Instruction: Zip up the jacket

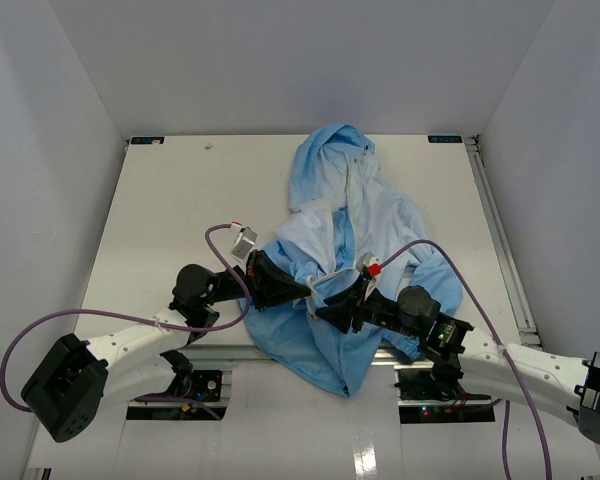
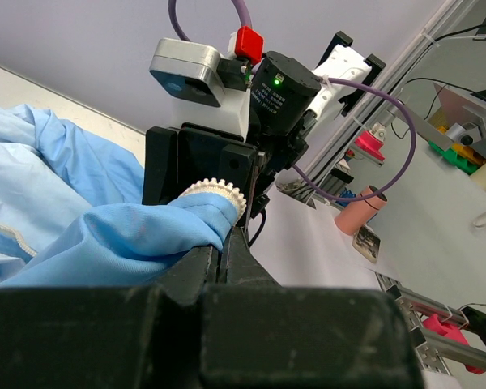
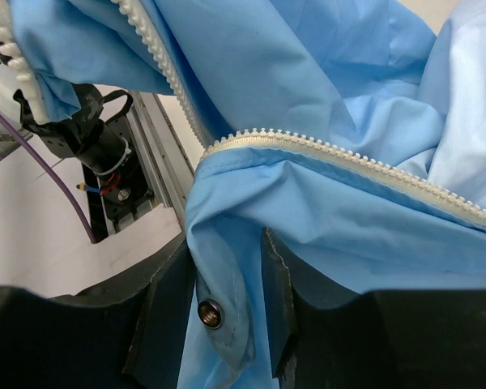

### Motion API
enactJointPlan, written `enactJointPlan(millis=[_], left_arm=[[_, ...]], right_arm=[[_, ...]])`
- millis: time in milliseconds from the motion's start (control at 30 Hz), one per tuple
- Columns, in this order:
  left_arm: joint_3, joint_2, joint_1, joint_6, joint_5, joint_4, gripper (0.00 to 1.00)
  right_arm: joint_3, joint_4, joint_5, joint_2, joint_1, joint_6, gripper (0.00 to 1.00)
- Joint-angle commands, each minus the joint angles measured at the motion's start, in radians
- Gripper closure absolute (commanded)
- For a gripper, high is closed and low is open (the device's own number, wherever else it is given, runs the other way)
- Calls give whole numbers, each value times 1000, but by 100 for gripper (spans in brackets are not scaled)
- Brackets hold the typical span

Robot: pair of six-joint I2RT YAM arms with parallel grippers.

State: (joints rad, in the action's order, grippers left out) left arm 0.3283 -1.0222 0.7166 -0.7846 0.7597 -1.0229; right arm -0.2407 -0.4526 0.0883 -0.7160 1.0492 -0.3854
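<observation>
closest to the lens, in the right wrist view, the right tool (image 3: 225,247) straddles the bottom corner of the jacket (image 3: 332,235), where a metal snap stud (image 3: 210,313) sits on the hem. its jaws stand parted and the fold lies slack between them instead of pressed flat, so i read it as released, not gripping. just above, a pale zipper row (image 3: 348,158) runs off to the right, its teeth uncoupled.

the left tool (image 2: 227,231) is clenched on the other front edge, with a short run of white teeth bunched at its tips. that hold looks meant to keep one side lifted and taut so the two ends can be brought together.

from above, the jacket lies across the middle of the counter (image 1: 170,200), hood (image 1: 330,150) toward the far side, hem spilling over the near edge between the arm bases, front open. both tools meet nose to nose at the lower front. by my judgement the zip ends are not yet joined, and the right side needs a better-placed grip first.
</observation>
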Motion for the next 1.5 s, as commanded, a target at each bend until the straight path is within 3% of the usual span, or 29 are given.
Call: enactJointPlan(millis=[0,633,1033,1200,1367,1467], left_arm=[[32,11,3,13,-1,-12,100],[25,-1,1,20,-9,-14,100],[30,4,3,20,-26,5,100],[31,21,3,34,-36,30,100],[33,20,2,34,-41,34,100],[35,20,1,34,-42,38,100]], right_arm=[[-64,96,8,-11,2,20,56],[-93,9,115,-89,17,169,38],[-167,90,-4,-223,95,249,23],[-187,106,-77,-256,117,244,23],[-211,145,-145,-272,135,240,37],[-222,181,-189,-275,150,235,39]])
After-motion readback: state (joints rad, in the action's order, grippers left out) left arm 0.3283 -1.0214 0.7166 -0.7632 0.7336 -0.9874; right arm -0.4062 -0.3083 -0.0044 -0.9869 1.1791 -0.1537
